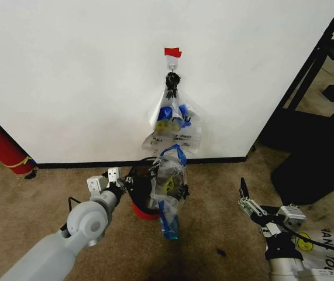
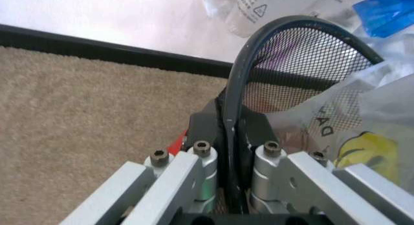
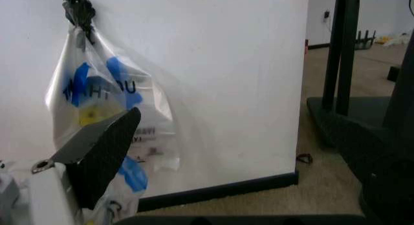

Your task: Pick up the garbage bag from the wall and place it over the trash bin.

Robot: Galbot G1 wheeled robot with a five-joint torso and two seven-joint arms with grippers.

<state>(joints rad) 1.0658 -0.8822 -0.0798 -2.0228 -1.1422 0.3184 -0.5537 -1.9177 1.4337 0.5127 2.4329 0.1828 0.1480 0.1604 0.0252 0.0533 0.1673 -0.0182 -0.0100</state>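
Observation:
The trash bin [image 1: 138, 196], black mesh on a red base, stands on the carpet just in front of the wall [image 1: 67, 76]. My left gripper [image 1: 123, 186] is shut on its near-left rim; in the left wrist view the rim [image 2: 234, 104] runs between the fingers [image 2: 200, 176]. The garbage bag [image 1: 170, 180], see-through with blue handles and a yellow smiley, lies bunched over the bin's right side and trails down to the floor; it also shows as the bag [image 2: 352, 130] beside the mesh. My right gripper [image 1: 245, 196] hovers low at the right, apart from the bin, open and holding nothing.
More see-through bags [image 1: 174, 123] hang from the hook [image 1: 172, 76] under red tape [image 1: 172, 52], directly above the bin. A red cylinder [image 1: 2, 146] leans at the left. A black bulky thing [image 1: 313, 161] and a black frame stand at the right. A white printed bag [image 1: 330, 246] lies by my right arm.

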